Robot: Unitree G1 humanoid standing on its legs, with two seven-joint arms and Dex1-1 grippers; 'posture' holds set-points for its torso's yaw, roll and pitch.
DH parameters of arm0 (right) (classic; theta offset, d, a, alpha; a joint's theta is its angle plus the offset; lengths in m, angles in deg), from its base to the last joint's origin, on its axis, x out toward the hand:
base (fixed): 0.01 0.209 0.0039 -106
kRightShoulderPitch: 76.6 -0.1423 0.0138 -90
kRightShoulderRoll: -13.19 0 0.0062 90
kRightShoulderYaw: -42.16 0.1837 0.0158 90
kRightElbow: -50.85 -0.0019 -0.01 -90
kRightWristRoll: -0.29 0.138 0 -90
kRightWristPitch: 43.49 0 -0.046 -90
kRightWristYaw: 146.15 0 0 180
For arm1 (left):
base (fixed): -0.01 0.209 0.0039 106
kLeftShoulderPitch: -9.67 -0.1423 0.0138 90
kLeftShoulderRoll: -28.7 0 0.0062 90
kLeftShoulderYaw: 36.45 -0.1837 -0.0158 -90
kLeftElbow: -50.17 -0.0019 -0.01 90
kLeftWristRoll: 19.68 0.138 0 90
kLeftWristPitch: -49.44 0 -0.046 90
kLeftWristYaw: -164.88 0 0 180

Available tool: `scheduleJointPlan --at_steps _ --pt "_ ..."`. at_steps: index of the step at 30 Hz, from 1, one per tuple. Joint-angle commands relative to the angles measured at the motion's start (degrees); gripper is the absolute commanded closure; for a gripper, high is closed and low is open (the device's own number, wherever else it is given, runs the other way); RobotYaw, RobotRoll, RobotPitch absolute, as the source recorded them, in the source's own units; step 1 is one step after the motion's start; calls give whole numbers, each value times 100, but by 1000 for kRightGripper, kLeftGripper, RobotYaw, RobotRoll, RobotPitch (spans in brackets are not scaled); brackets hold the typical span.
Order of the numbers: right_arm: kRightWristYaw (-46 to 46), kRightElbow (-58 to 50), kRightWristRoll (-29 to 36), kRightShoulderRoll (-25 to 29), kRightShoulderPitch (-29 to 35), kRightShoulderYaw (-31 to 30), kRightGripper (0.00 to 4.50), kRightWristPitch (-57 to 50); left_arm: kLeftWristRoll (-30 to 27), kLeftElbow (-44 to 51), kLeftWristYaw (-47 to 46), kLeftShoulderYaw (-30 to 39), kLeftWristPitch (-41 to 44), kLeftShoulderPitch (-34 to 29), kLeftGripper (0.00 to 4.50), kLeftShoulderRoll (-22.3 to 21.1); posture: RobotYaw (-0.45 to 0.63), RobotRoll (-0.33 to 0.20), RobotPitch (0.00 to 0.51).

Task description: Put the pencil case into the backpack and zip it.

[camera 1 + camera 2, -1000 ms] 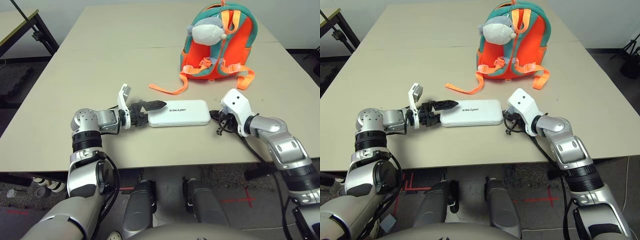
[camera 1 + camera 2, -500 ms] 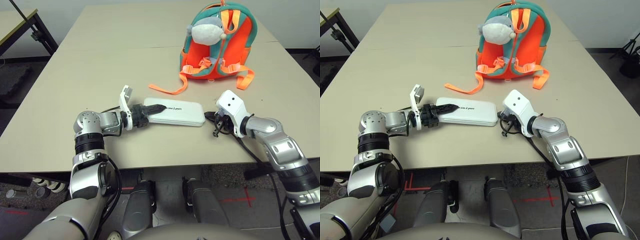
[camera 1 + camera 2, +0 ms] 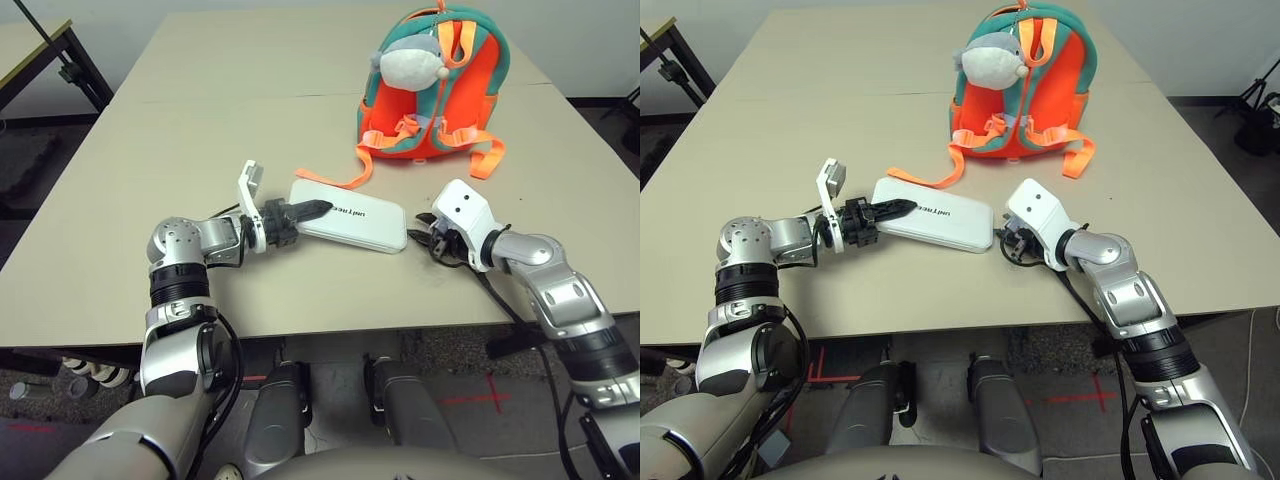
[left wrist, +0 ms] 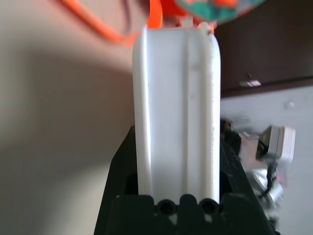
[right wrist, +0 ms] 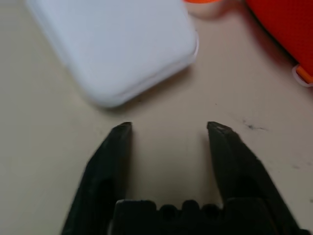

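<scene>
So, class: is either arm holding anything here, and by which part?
The left gripper holds the pencil case by its left short end, one of its fingers lying on top. The right gripper is open and empty, close to the case's other end.

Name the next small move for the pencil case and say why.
Probably lift the pencil case off the table. The left pincer is shut on its end, while the right pincer sits open just short of the other end, holding nothing. The backpack stands beyond both, and no opening shows.
</scene>
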Motion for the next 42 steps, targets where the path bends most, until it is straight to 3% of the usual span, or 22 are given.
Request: scheduleJointPlan --at_steps 1,2,9,15,20,26,42 --pt "137 189 -91 -6 -34 38 242 73 -166 334 -25 250 -238 229 3182 -191 -106 0 141" --pt "211 262 -111 -19 -57 76 0 81 -197 429 -13 306 -311 288 3182 -264 -108 0 143" --pt "571 698 -122 -9 -193 295 0 119 -348 642 14 539 -489 698 3182 -821 -104 0 146" --pt "1217 1017 605 -603 -616 1291 0 -462 -192 571 -4 511 -1098 854 3182 -1176 -98 0 148" --pt "1751 1118 1214 -1116 -1170 2075 0 -697 475 211 -121 246 -2497 809 3182 -1104 -96 0 142" --pt "1950 1240 1461 -1260 -1590 2276 0 -557 932 170 -168 -52 -3588 709 3183 -838 -95 0 133" --pt "2049 2850 1563 -1615 -2873 2125 0 131 1180 -182 -139 -400 -4192 727 3184 -727 -83 0 122"
